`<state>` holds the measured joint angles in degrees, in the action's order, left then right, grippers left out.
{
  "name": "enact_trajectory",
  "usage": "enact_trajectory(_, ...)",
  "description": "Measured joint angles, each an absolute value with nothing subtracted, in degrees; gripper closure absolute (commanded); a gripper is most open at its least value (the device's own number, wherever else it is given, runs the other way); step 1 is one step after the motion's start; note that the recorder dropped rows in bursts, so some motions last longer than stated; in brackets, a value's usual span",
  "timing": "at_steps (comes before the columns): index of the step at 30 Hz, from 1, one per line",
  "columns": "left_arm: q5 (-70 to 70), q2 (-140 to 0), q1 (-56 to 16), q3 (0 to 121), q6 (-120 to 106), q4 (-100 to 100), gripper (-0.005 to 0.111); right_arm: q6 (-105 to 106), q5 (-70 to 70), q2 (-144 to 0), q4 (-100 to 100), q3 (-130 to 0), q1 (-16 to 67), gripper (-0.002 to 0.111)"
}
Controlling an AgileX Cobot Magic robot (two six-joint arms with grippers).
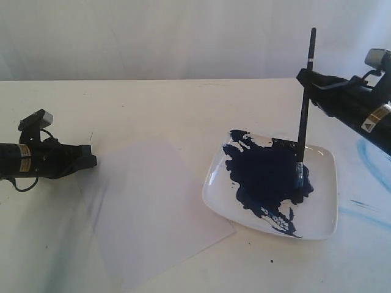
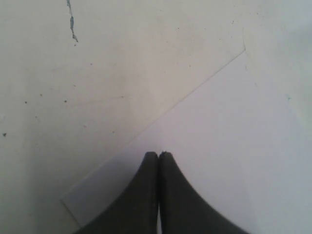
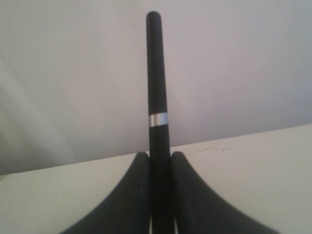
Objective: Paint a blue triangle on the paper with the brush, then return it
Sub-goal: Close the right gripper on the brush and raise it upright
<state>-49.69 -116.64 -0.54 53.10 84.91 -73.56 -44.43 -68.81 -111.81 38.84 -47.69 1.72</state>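
Note:
The brush [image 1: 303,116] stands nearly upright, its tip in the dark-blue paint pool [image 1: 269,174] on the square white plate [image 1: 321,213]. My right gripper [image 1: 307,78] is shut on the black handle; in the right wrist view the handle [image 3: 157,87] rises between the fingers, and the gripper [image 3: 159,155] clamps it below a silver band. The paper [image 1: 153,201] lies blank left of the plate. No blue triangle shows on it. My left gripper [image 1: 91,160] is shut and holds nothing at the paper's left edge; its wrist view shows the gripper [image 2: 158,154] over the paper [image 2: 243,136].
Pale blue smears [image 1: 372,165] mark the table right of the plate. The white tabletop [image 1: 153,110] runs back to a white wall. A small dark crack mark [image 2: 72,22] shows on the table in the left wrist view.

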Motion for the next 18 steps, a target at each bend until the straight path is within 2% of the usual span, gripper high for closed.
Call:
enact_trajectory(2,-49.69,-116.64,-0.54,53.10,84.91,-73.56,0.107,-44.43,-68.94,-111.81,40.59,-48.59,1.94,0.108)
enact_trajectory(18,-49.69,-116.64,-0.54,53.10,84.91,-73.56,0.107,-44.36,-68.94,-111.81,45.44,-54.26,3.92,0.108)
